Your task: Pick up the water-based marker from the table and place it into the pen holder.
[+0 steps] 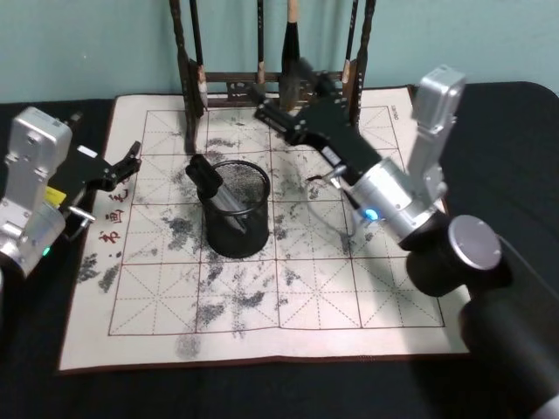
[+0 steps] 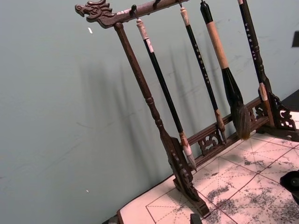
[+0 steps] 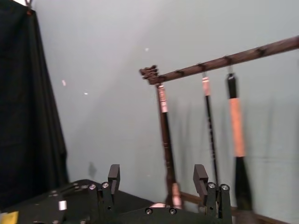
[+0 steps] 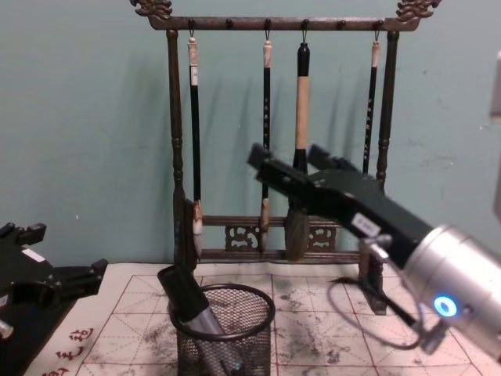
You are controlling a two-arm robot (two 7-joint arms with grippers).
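Note:
The water-based marker [image 1: 218, 188], dark cap and grey barrel, leans inside the black mesh pen holder [image 1: 240, 229] in the middle of the white mat [image 1: 288, 297] on the table. In the chest view the marker [image 4: 186, 301] sticks out of the pen holder [image 4: 239, 345] at its left rim. My right gripper [image 1: 281, 94] hangs open and empty above the mat, behind and to the right of the holder. It shows in the chest view [image 4: 286, 157] and, fingers apart, in the right wrist view [image 3: 157, 175]. My left gripper [image 1: 124, 166] rests open at the mat's left edge.
A tall dark wooden brush rack [image 1: 271, 83] with several hanging brushes stands at the mat's far edge, right behind my right gripper; the chest view shows its top bar [image 4: 282, 23]. Black tabletop [image 1: 262, 388] borders the mat. A teal wall closes the back.

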